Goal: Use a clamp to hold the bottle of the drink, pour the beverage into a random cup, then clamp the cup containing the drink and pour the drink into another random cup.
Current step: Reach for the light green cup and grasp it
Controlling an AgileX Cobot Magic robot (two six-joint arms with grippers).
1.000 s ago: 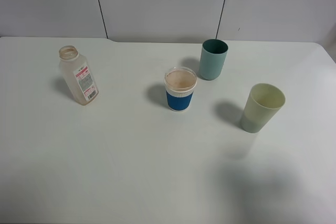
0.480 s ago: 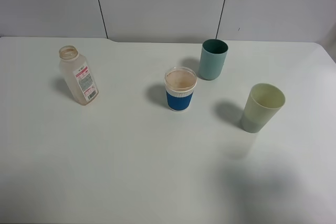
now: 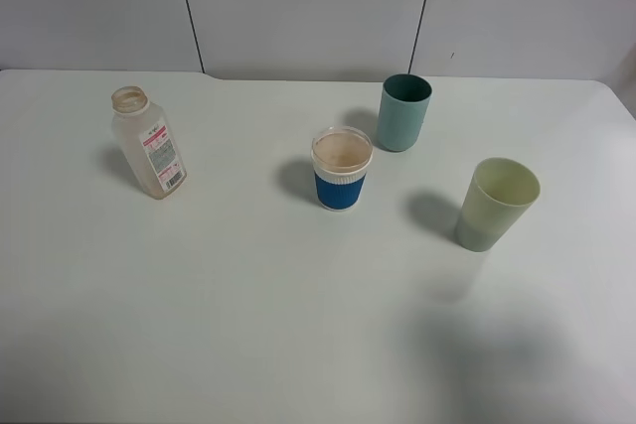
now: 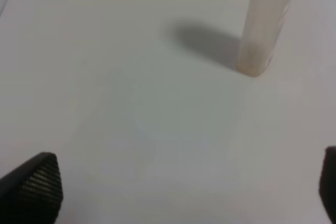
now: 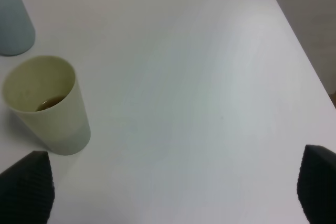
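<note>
right gripper (image 5: pixel 170 184) gapes wide, holding nothing. the pale green cup (image 5: pixel 52 124), upright with the drink (image 5: pixel 51 102) at its bottom, stands just ahead, beside one finger rather than between; left gripper (image 4: pixel 181 184) is farther.

I see a broad white counter (image 3: pixel 248 325), matte and evenly lit, with only soft, blurred shadows on it. Behind it stands a pale grey wall (image 3: pixel 298 7) of flat panels, split by two thin dark seams (image 3: pixel 188 7). On the right wrist camera, a dull grey-beige area (image 5: pixel 310 14) lies past the counter's edge.
</note>
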